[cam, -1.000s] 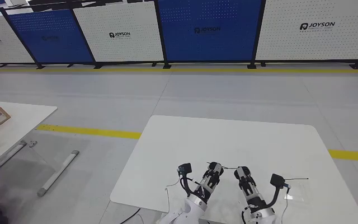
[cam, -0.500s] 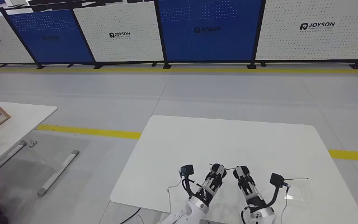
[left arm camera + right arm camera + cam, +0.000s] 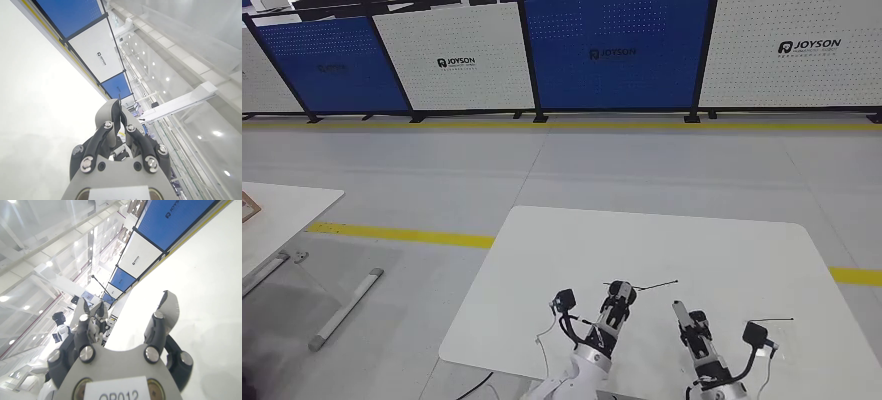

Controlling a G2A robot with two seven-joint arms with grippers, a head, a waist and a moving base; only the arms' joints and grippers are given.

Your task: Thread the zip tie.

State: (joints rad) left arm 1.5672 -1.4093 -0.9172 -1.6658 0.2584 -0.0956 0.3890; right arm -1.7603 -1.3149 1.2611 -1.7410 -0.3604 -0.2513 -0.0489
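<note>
A thin black zip tie (image 3: 654,287) is pinched in my left gripper (image 3: 618,291), which hovers over the near middle of the white table (image 3: 662,240). The tie's long end sticks out to the right. In the left wrist view the gripper (image 3: 120,107) is shut on the tie, and a short tip (image 3: 119,97) pokes past the fingertips. My right gripper (image 3: 680,309) sits a little to the right and nearer, apart from the tie. It stands open (image 3: 125,302) with nothing between its fingers. Beyond them I see the left gripper (image 3: 100,311) holding the tie (image 3: 98,282).
Another thin black strip (image 3: 774,321) lies on the table near the right arm. The far half of the table is bare white surface. Blue and white pegboard panels (image 3: 617,55) stand across the floor behind it.
The right gripper has drawn back from the left one, toward the near right. The left gripper has shifted slightly away with the zip tie, whose free end now points right.
</note>
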